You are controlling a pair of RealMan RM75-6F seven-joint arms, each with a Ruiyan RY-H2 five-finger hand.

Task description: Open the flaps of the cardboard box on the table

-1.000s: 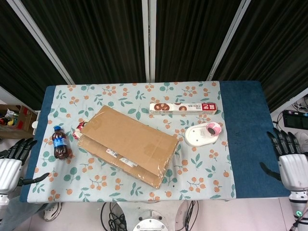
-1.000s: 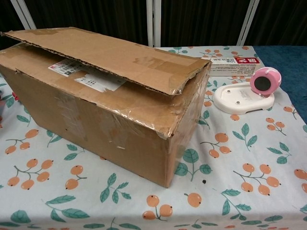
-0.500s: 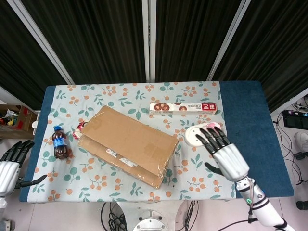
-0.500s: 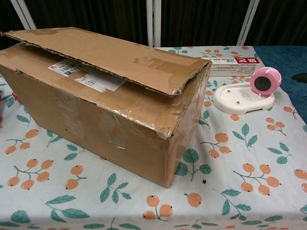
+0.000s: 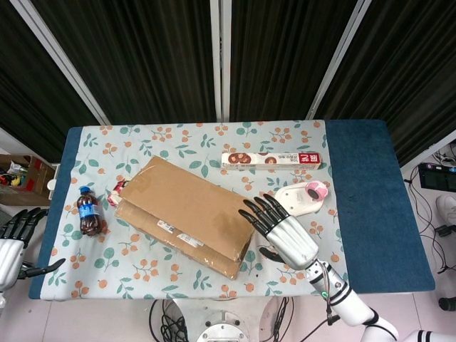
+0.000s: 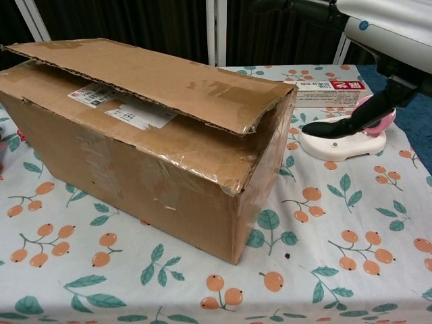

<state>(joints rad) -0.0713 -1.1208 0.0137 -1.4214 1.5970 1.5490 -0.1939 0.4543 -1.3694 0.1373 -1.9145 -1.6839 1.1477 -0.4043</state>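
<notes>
The taped cardboard box (image 5: 187,215) lies mid-counter, its top flap (image 6: 158,77) already gaping. The flap looks stiff and light; lift by its ragged free edge. The right hand (image 5: 283,231) hovers beside the box, fingers spread, holding nothing; the left hand (image 5: 14,244) waits at the counter's edge, likewise released.

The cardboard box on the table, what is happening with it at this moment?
The right hand, fingers spread and holding nothing, hovers at the right end of the cardboard box. Whether it touches the box cannot be told. The top flap lies slightly lifted but not opened. The left hand waits open beside the table's left edge, away from the box.
</notes>
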